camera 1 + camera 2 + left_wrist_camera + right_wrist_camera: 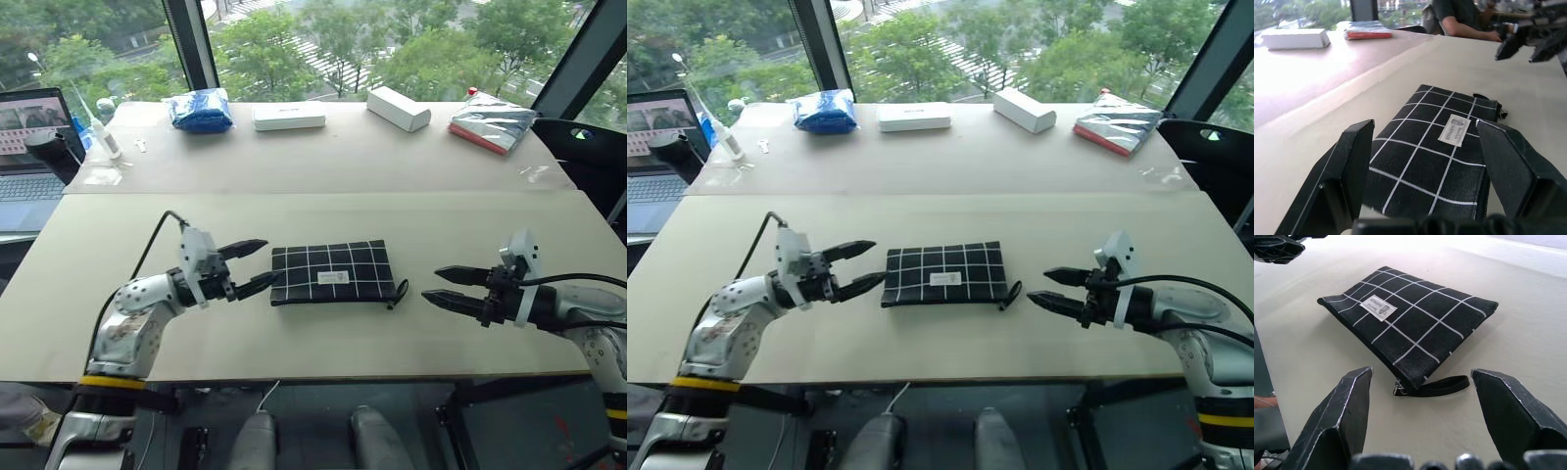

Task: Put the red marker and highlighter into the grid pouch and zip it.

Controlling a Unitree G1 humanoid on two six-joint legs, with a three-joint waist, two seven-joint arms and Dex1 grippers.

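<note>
now grid pouch lies flat between open end effectors.

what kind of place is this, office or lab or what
Probably an upper-floor office or lab. Tall windows look down on treetops and a street, a laptop sits open at the edge of the table, and a person is seated at a desk nearby.

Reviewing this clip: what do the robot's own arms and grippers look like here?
Both arms have silver-grey metal shells. The left arm has a yellow band near its base and a thin black cable looping over it. The left gripper and right gripper each have two tapered black fingers on a white wrist block; black cables run along the right arm.
</note>
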